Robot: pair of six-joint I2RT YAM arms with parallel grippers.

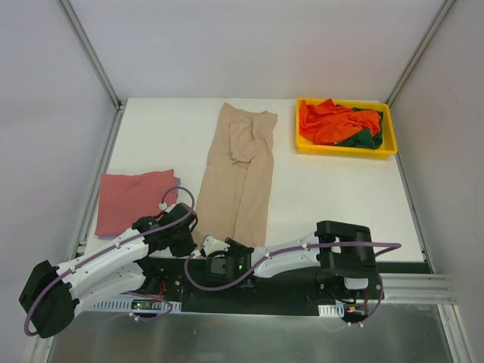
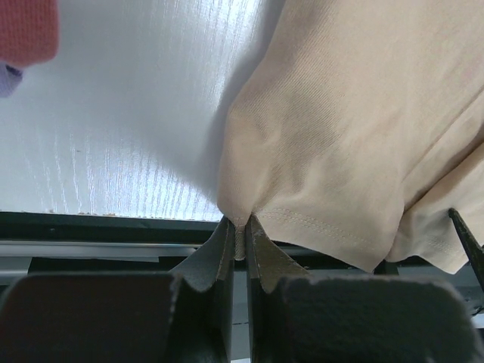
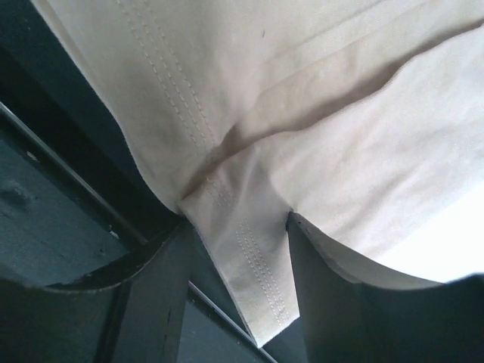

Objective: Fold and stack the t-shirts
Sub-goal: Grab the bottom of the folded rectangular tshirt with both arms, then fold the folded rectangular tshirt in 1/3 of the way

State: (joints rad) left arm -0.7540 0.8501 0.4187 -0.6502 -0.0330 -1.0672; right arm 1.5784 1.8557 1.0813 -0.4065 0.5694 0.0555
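We found tan shirt (image 1: 240, 174) lying as long narrow strip mid-surface (image 1: 325, 197), near hem at arms. Left fingers (image 2: 218, 253) pinched hem corner. Right fingers (image 3: 159, 287) stood spread, hem between them, ungripped. We judged crosswise fold next: right closes, both lift hem toward collar.

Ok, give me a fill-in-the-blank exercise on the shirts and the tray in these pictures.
1. The left gripper is shut on the hem of the long t-shirt, whose colour is ____.
2. The orange t-shirt and the green t-shirt lie crumpled in a tray coloured ____.
3. The folded red t-shirt lies to the ____ of the long one.
Missing words: tan; yellow; left.
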